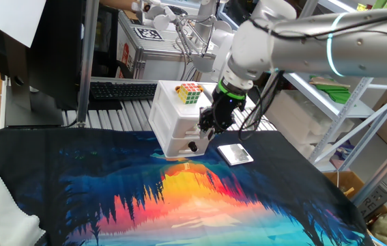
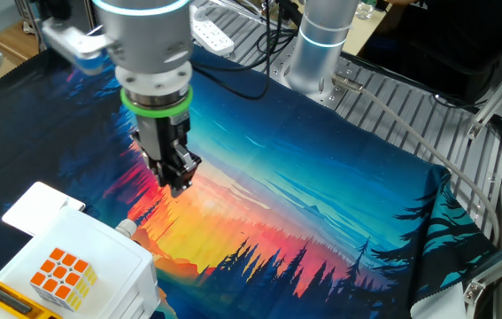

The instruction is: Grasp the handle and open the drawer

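In one fixed view, a small white cabinet [image 1: 176, 119] stands at the far edge of a colourful cloth [image 1: 179, 198]. A puzzle cube [image 1: 189, 93] lies on its top. The gripper [image 1: 207, 130] points down in front of the upper drawer [image 1: 179, 123], a short way out from its front, clear of the handle; the handle itself is hidden behind the fingers in this view. The lower drawer has a black knob [image 1: 193, 146]. A small flat white card [image 1: 235, 154] lies on the cloth just beside the cabinet.

In the other fixed view, the gripper [image 2: 180, 183] hangs above the cloth [image 2: 321, 204], its fingers close together. They do not hold the handle, which shows clear of them. The cabinet [image 2: 100, 257] is in the lower left corner, with the cube [image 2: 63, 275] on top.
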